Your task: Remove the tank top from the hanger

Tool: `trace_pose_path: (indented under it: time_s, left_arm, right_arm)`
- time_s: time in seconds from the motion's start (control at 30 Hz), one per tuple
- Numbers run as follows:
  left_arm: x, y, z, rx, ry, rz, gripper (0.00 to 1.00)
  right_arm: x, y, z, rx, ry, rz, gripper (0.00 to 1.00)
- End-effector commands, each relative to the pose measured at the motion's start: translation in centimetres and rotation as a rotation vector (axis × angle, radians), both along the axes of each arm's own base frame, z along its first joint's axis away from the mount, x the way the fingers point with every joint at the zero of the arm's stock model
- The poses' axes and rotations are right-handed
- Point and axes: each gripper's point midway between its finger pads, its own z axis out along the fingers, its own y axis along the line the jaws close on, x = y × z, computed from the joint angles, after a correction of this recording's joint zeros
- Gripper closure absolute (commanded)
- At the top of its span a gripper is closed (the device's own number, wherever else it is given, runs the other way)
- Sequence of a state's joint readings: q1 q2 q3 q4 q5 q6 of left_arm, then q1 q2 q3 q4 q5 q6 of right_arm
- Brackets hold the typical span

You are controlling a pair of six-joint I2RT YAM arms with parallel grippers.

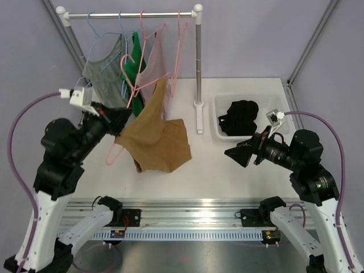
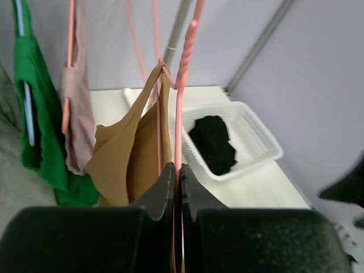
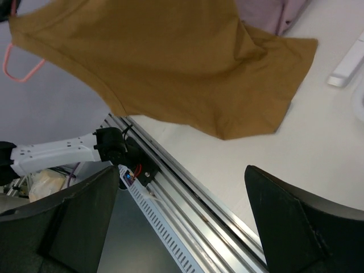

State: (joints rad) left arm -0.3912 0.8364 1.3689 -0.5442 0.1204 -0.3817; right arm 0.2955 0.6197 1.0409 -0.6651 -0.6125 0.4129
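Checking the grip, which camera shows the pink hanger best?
Left wrist: the hanger runs up from the shut left gripper, the tank top hung on it. Top external shows it partly covered by cloth; right wrist only a corner.

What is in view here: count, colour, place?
tank top: 1, brown, on pink hanger, over table
pink hanger: 1, pink, in the left hand
rack: 1, white and silver, table back
grey top: 1, grey, hung on rack
green top: 1, green, hung on rack
mauve top: 1, mauve, hung on rack
basket: 1, white, table right
black cloth: 1, black, in basket
left hand: 1, black, shut on pink hanger
right hand: 1, black, open, empty
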Motion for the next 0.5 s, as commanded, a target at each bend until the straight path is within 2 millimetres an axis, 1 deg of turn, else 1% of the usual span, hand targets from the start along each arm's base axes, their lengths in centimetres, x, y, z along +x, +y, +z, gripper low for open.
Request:
trace_pose_path:
  time_s: [0.0, 0.03, 0.07, 0.1, 0.13, 0.17, 0.2, 0.23, 0.27, 0.3, 0.33, 0.37, 0.4, 0.43, 0.47]
  left_arm:
    - [-5.4, -1.0, 0.8, -0.108, -0.065, -0.158, 1.00]
    - [-6.4, -0.8, 0.0, -0.109, -0.056, -0.171, 1.00]
    - [-8.9, -0.4, -0.5, -0.113, -0.067, -0.207, 1.00]
    - [-9.4, -0.5, -2.1, -0.112, -0.036, -0.225, 1.00]
    - [-10.6, -0.8, -2.9, -0.108, -0.021, -0.266, 1.00]
    - [-12.2, -0.4, -4.0, -0.100, 0.000, -0.286, 1.00]
    - [-12.5, -0.5, -5.3, -0.093, 0.038, -0.298, 1.00]
    - [-13.2, -0.7, -6.2, -0.096, 0.066, -0.320, 1.00]
    - [-14.1, -0.7, -6.8, -0.105, 0.078, -0.343, 1.00]
    - [-14.7, -1.1, -7.3, -0.137, 0.103, -0.371, 1.00]
    - [-14.6, -1.6, -8.9, -0.150, 0.145, -0.394, 1.00]
    - [-15.0, -2.1, -8.6, -0.190, 0.145, -0.435, 1.00]
    - [-15.5, -2.2, -8.7, -0.211, 0.131, -0.449, 1.00]
    - [-14.8, -2.5, -10.3, -0.222, 0.171, -0.444, 1.00]
    - [-14.6, -2.8, -10.2, -0.250, 0.171, -0.451, 1.00]
  right_arm:
    - [-0.8, 1.5, 2.7, 0.086, -0.038, 0.109, 0.01]
    - [-0.7, 1.9, 3.5, 0.117, -0.068, 0.128, 0.01]
    - [-0.6, 2.3, 3.0, 0.134, -0.046, 0.147, 0.01]
    - [-0.4, 2.5, 3.2, 0.161, -0.023, 0.149, 0.01]
    - [0.0, 2.7, 3.2, 0.172, -0.024, 0.154, 0.01]
    - [0.7, 2.9, 2.8, 0.171, 0.002, 0.147, 0.00]
    - [1.2, 3.1, 2.6, 0.178, 0.023, 0.136, 0.01]
    - [1.3, 3.4, 2.3, 0.179, 0.039, 0.142, 0.00]
    - [2.4, 3.6, 1.8, 0.172, 0.053, 0.106, 0.00]
    - [2.6, 4.1, 1.4, 0.165, 0.060, 0.100, 0.01]
    - [1.8, 5.4, 1.2, 0.153, 0.056, 0.141, 0.01]
    - [3.1, 6.1, 0.4, 0.123, 0.062, 0.074, 0.02]
    - [3.4, 6.8, -0.2, 0.095, 0.063, 0.055, 0.02]
    - [3.6, 7.5, -0.7, 0.075, 0.070, 0.038, 0.05]
    - [3.9, 9.1, -2.1, 0.030, 0.086, 0.011, 0.06]
